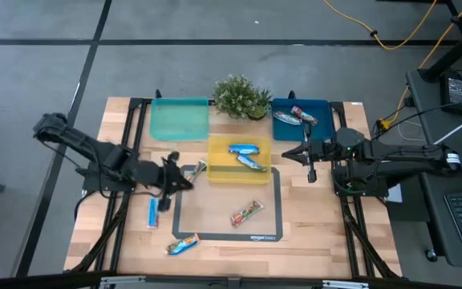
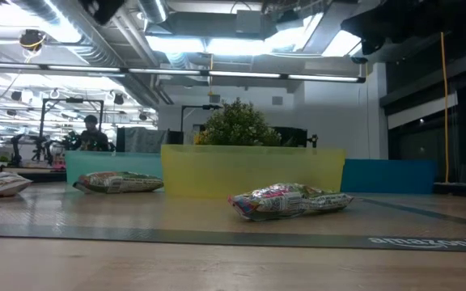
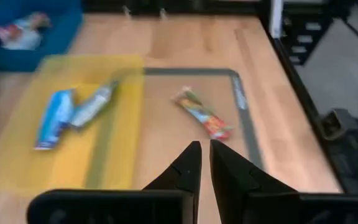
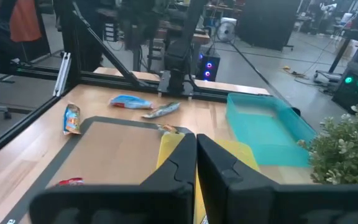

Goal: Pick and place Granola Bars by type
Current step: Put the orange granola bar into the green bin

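Note:
Two blue Granola Bars (image 1: 247, 148) lie in the yellow tray (image 1: 215, 172), and silvery ones (image 1: 293, 116) lie in the blue tray (image 1: 323, 108). A red-green bar (image 1: 247, 213) lies on the dark mat. A blue bar (image 1: 152, 213) and another bar (image 1: 183, 245) lie on the wood at the near left. A tan-green bar (image 1: 196, 169) lies by the yellow tray's left edge. My left gripper (image 1: 181, 174) hovers just left of that bar, shut and empty (image 3: 204, 158). My right gripper (image 1: 289, 152) hangs by the yellow tray's right edge, shut and empty (image 4: 196, 149).
A teal tray (image 1: 180, 119) sits at the far left, and a potted plant (image 1: 241, 96) stands between it and the blue tray. The dark mat (image 1: 215, 233) covers the table's near middle. Bare wood lies to its right. A person sits far off in the room (image 2: 91, 133).

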`<state>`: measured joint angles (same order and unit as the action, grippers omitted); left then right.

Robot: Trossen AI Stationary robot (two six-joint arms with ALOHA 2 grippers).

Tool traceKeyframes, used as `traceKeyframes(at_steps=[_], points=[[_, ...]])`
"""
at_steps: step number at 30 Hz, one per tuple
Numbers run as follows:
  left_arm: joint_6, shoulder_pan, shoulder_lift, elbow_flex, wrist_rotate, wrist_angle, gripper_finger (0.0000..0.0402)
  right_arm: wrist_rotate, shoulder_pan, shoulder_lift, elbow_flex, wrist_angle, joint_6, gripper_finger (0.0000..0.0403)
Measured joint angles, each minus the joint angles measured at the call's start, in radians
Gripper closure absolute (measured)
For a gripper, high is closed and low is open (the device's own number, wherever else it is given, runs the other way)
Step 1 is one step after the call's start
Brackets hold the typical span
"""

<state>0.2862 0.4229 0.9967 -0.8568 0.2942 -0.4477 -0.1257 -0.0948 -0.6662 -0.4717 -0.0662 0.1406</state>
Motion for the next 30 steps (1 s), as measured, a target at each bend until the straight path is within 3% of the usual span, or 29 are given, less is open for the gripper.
traceKeyframes(at_steps=[7,14,19,24,30], points=[[0.265,0.134,0.228,-0.238,-0.037,-0.292,0.0373,0.0,0.0,0.0,0.0,0.001,0.033,0.0386],[0.514,0.205,0.341,-0.261,-0.132,-0.432,0.0372,0.0,0.0,0.0,0.0,-0.024,0.052,0.0386],[0.681,0.241,0.414,-0.261,-0.141,-0.457,0.0366,0.0,0.0,0.0,0.0,-0.053,0.054,0.0386],[0.788,0.284,0.479,-0.261,-0.166,-0.392,0.0324,0.0,0.0,0.0,0.0,-0.08,0.088,0.0386],[0.838,0.32,0.56,-0.261,-0.167,-0.353,0.0229,0.0,0.0,0.0,-0.001,-0.097,0.129,0.0386]])
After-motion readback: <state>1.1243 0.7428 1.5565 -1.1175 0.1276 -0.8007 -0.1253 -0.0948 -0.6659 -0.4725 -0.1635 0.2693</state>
